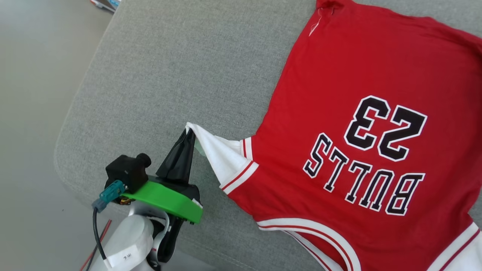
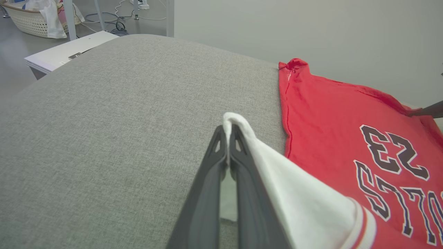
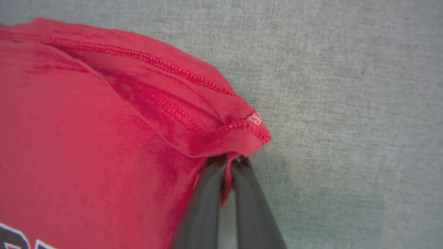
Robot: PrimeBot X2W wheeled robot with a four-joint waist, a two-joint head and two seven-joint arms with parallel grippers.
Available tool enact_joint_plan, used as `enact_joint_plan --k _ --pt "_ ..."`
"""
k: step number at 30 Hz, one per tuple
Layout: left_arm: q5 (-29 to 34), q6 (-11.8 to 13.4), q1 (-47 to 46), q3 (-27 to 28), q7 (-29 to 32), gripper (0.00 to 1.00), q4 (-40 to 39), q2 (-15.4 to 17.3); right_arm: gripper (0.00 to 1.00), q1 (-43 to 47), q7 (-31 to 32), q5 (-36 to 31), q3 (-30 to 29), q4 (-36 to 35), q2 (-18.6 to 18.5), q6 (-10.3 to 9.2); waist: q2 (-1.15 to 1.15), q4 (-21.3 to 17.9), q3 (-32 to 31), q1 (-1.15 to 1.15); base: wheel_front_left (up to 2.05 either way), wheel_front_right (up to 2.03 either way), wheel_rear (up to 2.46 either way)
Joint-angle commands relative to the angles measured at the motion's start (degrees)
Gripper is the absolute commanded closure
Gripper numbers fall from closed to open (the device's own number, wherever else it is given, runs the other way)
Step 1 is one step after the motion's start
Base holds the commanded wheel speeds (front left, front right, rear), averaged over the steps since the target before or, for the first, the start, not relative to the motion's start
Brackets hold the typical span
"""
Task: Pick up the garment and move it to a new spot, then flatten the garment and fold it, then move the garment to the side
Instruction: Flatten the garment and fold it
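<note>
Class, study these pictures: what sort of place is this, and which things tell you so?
Probably an indoor laundry-folding test room: a grey upholstered cushion, a laundry basket of clothes, and cables on the floor.

Count on inspection, all views taken together.

Garment: one. On it I count two white sleeves, five printed letters and two printed digits.

Hands: two, my left hand and my right hand, each with two dark fingers.

Grey upholstered surface: one.

Pale basket: one.
</note>
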Motion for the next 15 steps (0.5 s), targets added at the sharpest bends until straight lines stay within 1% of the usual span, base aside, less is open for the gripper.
enact_joint_plan --k 1,5,9,13,15 --pt "0.6 -0.2 1.0 0.5 -0.3 1.0 0.3 -0.2 1.0 3.7 0.3 -0.3 0.7 0.6 0.7 -0.03 0.0 -1.6 -2.6 -0.01 0.0 0.0 0.0" --pt "0.9 0.3 3.5 1.8 -0.3 1.0 1.1 0.4 1.0 6.3 -0.5 1.4 3.5 -3.9 -1.3 -0.03 0.0 -4.2 -6.7 -0.01 0.0 0.0 0.0" --pt "0.7 1.5 6.8 3.3 -0.3 1.0 1.3 1.7 1.0 11.9 -0.5 5.8 5.7 -10.1 -2.8 -0.03 0.0 -7.6 -10.6 -0.01 0.0 0.0 0.0" --pt "0.2 2.9 9.7 4.6 -0.1 1.0 0.7 3.0 1.0 20.7 0.4 10.3 5.2 -18.6 -3.6 -0.03 0.0 -11.0 -13.2 -0.01 0.0 0.0 0.0" --pt "-0.1 3.5 11.1 5.3 0.2 1.0 0.2 3.7 1.0 25.7 1.2 12.2 3.7 -23.6 -3.0 -0.03 0.0 -12.8 -14.3 -0.01 0.0 0.0 0.0"
